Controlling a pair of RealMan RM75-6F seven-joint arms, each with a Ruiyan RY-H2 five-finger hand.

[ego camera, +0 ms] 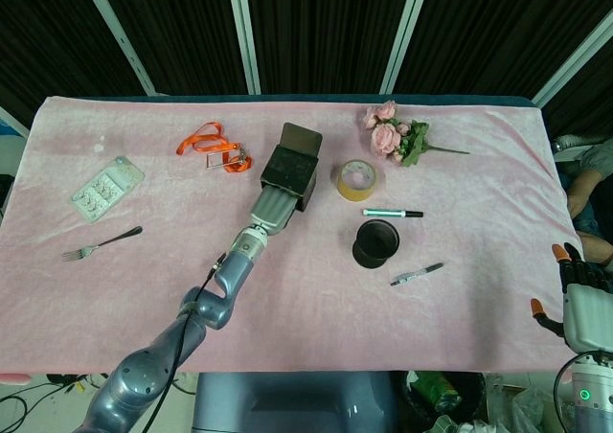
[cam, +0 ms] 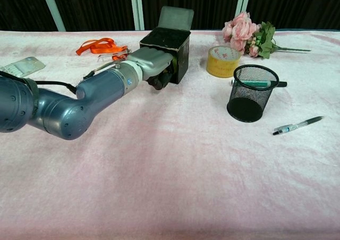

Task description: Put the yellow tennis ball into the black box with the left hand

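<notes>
The black box (ego camera: 290, 168) stands mid-table with its lid (ego camera: 303, 138) tipped open at the back; the chest view shows its dark open top (cam: 164, 38). My left hand (ego camera: 273, 207) lies against the box's near side, just below the rim, its back (cam: 151, 62) upward and dark fingers (cam: 159, 81) curled beneath. The yellow tennis ball is almost hidden under that hand; earlier frames showed it in the grip. My right hand (ego camera: 578, 301) hangs off the table's right edge, fingers apart and holding nothing.
Right of the box are a yellow tape roll (ego camera: 356, 179), a marker (ego camera: 393, 213), a black mesh cup (cam: 251, 93), a pen (cam: 296, 125) and pink flowers (ego camera: 395, 136). An orange lanyard (ego camera: 213, 148), a blister pack (ego camera: 105, 189) and a fork (ego camera: 101, 243) lie to the left.
</notes>
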